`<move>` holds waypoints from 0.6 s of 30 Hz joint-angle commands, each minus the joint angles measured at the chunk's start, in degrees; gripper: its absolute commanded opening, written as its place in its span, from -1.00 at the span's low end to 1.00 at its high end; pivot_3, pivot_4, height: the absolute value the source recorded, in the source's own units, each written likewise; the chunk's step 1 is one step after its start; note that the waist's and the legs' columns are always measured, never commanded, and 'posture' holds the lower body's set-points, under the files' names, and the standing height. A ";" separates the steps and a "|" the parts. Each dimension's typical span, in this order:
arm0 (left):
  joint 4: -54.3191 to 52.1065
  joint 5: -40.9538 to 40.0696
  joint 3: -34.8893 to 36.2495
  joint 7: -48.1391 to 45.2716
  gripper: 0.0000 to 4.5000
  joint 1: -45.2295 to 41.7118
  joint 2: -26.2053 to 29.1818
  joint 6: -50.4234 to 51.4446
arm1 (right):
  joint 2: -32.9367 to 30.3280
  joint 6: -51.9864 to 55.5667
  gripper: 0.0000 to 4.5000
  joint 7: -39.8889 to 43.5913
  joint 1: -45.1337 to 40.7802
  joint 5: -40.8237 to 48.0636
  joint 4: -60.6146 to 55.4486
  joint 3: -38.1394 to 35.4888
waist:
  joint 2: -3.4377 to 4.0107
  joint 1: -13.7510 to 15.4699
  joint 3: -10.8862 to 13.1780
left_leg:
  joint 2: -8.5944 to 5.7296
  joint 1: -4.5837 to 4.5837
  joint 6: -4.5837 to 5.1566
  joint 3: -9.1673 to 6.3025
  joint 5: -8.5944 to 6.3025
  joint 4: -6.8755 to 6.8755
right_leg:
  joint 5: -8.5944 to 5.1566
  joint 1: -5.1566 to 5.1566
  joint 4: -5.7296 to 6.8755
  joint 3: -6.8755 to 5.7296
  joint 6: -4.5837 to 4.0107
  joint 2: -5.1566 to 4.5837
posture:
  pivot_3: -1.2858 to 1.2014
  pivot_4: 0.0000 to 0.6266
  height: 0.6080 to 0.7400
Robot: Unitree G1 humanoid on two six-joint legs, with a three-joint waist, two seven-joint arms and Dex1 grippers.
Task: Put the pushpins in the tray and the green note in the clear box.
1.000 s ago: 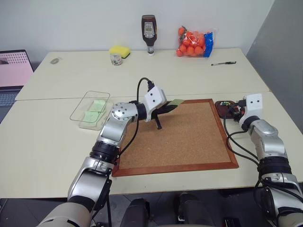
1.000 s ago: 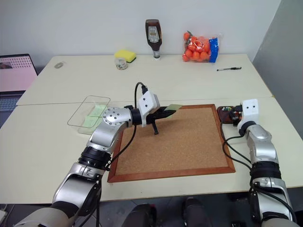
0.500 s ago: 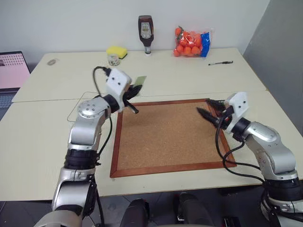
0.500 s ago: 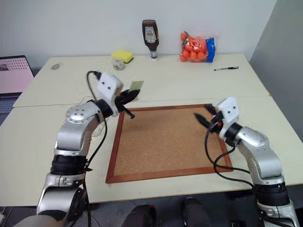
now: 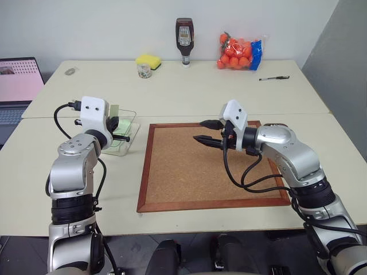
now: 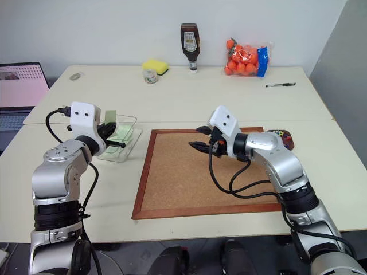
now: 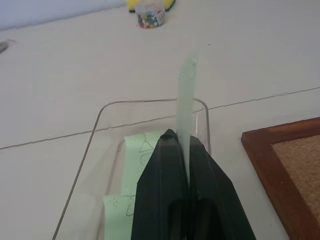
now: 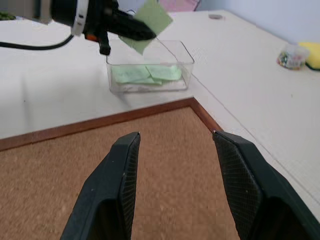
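Note:
My left gripper (image 7: 178, 142) is shut on the green note (image 5: 114, 109). It holds the note on edge just above the clear box (image 5: 124, 136), which stands left of the corkboard. More green slips (image 8: 145, 74) lie flat inside the box. My right gripper (image 5: 202, 130) hovers open and empty over the corkboard's (image 5: 189, 172) far middle, pointing left toward the box. The dark brown tray (image 6: 285, 135) sits at the board's far right corner, behind my right forearm. Small coloured pushpins (image 6: 278, 132) lie in it.
A small jar of pins (image 5: 143, 70), a yellow sponge (image 5: 148, 59), a sauce bottle (image 5: 184, 35) and a bag of oranges (image 5: 236, 52) stand along the far edge. A pen (image 5: 273, 77) lies far right and a laptop (image 5: 17, 86) far left.
My left gripper carried the green note leftward from the corkboard to above the clear box. My right gripper swung left from the tray to over the board.

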 commanded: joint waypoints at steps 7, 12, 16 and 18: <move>-1.86 -3.80 4.61 5.37 -0.83 -1.53 -2.40 6.16 | 0.79 -0.74 0.11 1.28 -0.41 -1.09 -1.01 -0.77 | 0.00 0.08 0.00 | -0.04 -0.05 -0.01 0.04 -0.01 0.01 | 0.01 -0.02 -0.10 -0.01 -0.01 -0.08 | 0.03 -0.52 1.00; -2.15 -5.16 4.48 6.08 -0.39 -2.87 -2.24 7.59 | 1.19 -0.48 0.11 1.27 -0.21 -1.16 -1.57 -1.02 | 0.00 0.08 0.00 | -0.03 -0.04 -0.01 0.02 -0.01 0.01 | 0.01 -0.02 -0.04 -0.04 -0.01 -0.08 | 0.03 -0.52 1.00; -2.03 -5.10 3.45 6.46 -0.01 -3.80 -1.59 7.79 | 1.61 -0.31 0.11 0.99 -0.22 -1.12 -1.90 -1.20 | 0.00 0.08 0.00 | -0.03 -0.03 -0.01 0.02 0.00 0.01 | 0.01 -0.02 -0.03 -0.03 -0.01 -0.08 | 0.03 -0.52 1.00; -1.78 -5.06 3.27 6.77 0.16 -4.14 -1.53 7.70 | 1.72 -0.26 0.11 0.92 -0.18 -1.13 -2.02 -1.27 | 0.00 0.07 0.00 | -0.03 -0.03 -0.02 0.02 0.00 0.01 | 0.01 -0.02 -0.04 -0.03 -0.01 -0.08 | 0.03 -0.52 1.00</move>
